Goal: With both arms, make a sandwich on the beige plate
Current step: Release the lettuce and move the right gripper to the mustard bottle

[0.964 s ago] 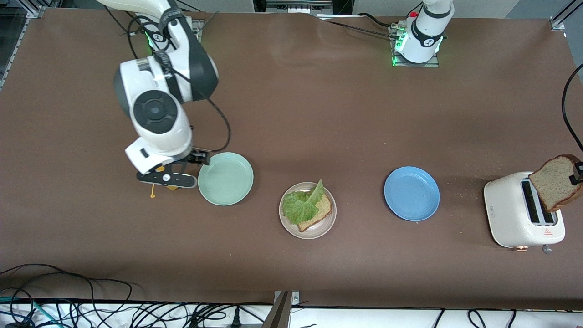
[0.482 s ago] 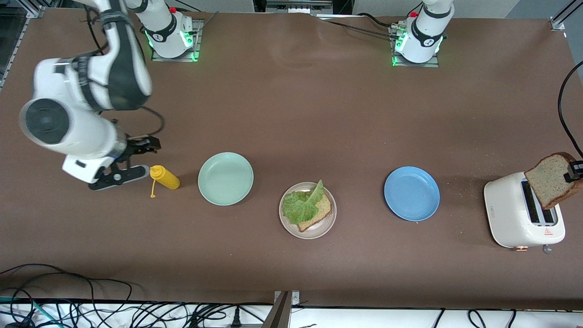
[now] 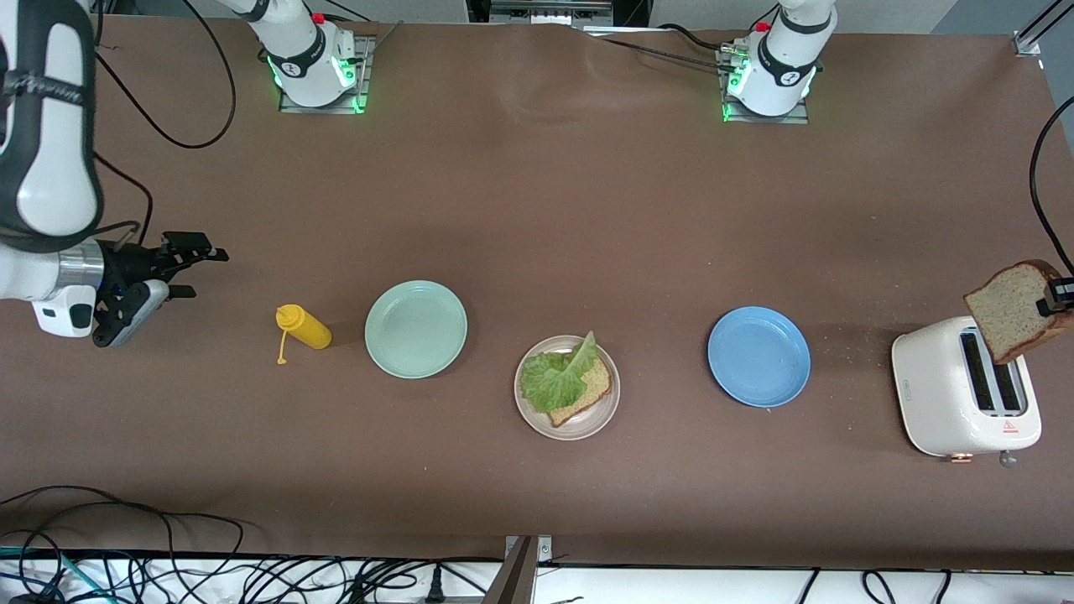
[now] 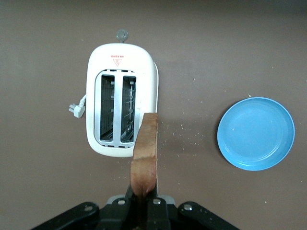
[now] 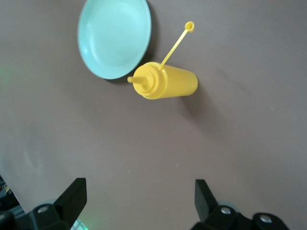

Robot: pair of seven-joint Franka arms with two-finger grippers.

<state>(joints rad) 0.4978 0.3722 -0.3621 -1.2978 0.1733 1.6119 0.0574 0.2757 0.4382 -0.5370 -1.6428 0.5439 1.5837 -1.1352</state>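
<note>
Left gripper (image 3: 1059,295), frame's right edge, fingers pinching bread slice (image 3: 1011,321) above toaster (image 3: 965,394). Right gripper (image 3: 186,267), left edge, fingers spread, empty. Beige plate (image 3: 610,404) center: bread, lettuce (image 3: 555,375).

Bottle (image 3: 304,327) nearest the right arm's desk end, then plate (image 3: 415,328), beige plate (image 3: 566,387) bearing bread slice (image 3: 587,391) under lettuce (image 3: 557,374), another plate (image 3: 758,356), toaster (image 3: 965,387) at the left arm's end, second bread slice (image 3: 1013,311) above toaster.
</note>
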